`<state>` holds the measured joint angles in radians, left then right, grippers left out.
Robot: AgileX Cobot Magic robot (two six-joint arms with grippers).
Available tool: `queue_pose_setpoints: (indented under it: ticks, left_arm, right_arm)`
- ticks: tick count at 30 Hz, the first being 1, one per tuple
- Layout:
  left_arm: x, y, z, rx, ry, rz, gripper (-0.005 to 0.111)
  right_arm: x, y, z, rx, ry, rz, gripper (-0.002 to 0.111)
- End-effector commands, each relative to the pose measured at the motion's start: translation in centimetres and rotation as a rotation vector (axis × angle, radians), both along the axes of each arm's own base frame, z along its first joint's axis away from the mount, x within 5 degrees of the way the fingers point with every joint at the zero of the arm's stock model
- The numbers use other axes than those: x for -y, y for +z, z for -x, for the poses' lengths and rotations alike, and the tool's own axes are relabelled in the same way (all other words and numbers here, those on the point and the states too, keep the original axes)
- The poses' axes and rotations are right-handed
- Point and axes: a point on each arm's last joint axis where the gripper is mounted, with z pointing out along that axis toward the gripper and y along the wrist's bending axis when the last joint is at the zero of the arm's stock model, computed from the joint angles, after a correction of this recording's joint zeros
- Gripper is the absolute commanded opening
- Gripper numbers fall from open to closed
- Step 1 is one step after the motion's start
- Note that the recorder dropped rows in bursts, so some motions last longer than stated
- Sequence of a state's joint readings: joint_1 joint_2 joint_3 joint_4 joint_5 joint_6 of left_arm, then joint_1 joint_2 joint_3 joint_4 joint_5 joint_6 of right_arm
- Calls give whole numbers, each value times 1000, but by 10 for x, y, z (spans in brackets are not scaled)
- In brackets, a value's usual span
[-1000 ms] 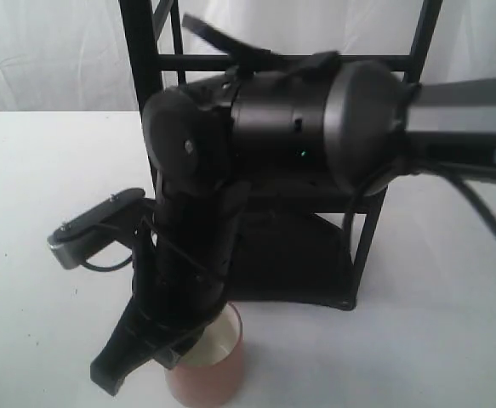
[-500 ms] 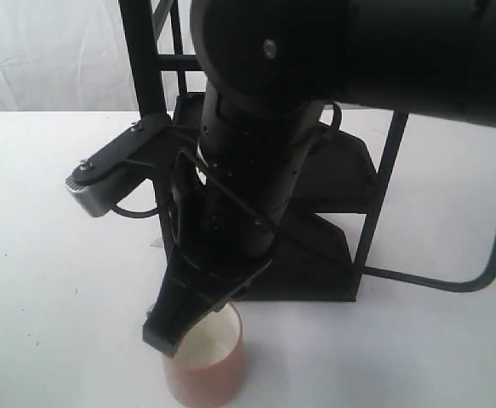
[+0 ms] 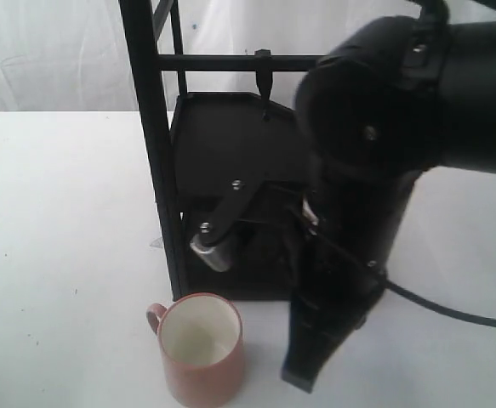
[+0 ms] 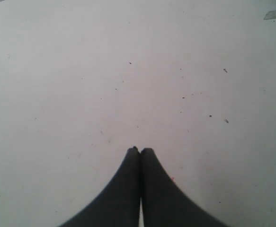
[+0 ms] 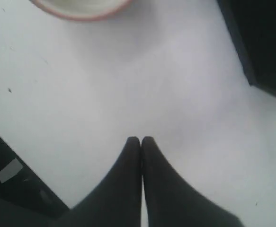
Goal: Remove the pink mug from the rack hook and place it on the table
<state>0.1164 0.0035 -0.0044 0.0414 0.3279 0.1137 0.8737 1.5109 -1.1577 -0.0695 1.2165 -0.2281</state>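
Note:
The pink mug (image 3: 202, 350) stands upright on the white table (image 3: 52, 212), in front of the rack (image 3: 150, 144), its handle to the left and its cream inside showing. Nothing touches it. The rack hook (image 3: 265, 82) hangs bare from the crossbar (image 3: 222, 62). My right gripper (image 3: 303, 376) points down at the table just right of the mug, shut and holding nothing. In the right wrist view the shut right gripper (image 5: 141, 139) is over bare table (image 5: 128, 80), with the mug's rim (image 5: 81, 10) at the frame edge. My left gripper (image 4: 140, 150) is shut over speckled table (image 4: 128, 71), out of the exterior view.
The right arm's bulky black body (image 3: 401, 127) covers the rack's right side. A dark shelf (image 3: 230, 136) sits behind the left post. A black cable (image 3: 452, 310) trails over the table at the right. The rack's base (image 5: 265, 42) shows in the right wrist view.
The right arm has swung to the right and its gripper has come off the mug's rim. The mug stays standing on the table, now uncovered, and the bare hook has come into view.

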Motion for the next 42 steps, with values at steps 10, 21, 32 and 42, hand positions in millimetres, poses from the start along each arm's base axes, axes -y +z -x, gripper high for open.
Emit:
queue_pose_setpoints:
  ticks: [10, 21, 32, 42]
  left_arm:
    - [1, -3, 1, -17, 2, 16, 0]
    - [1, -3, 1, -17, 2, 16, 0]
    - [1, -3, 1, -17, 2, 16, 0]
    - [1, -3, 1, -17, 2, 16, 0]
  right_arm:
    - [142, -8, -25, 18, -543, 74, 0]
    - [175, -27, -24, 314, -940, -125, 0]
    - [185, 2, 44, 689, -1000, -656, 0]
    - [198, 39, 97, 931, -933, -893, 0]
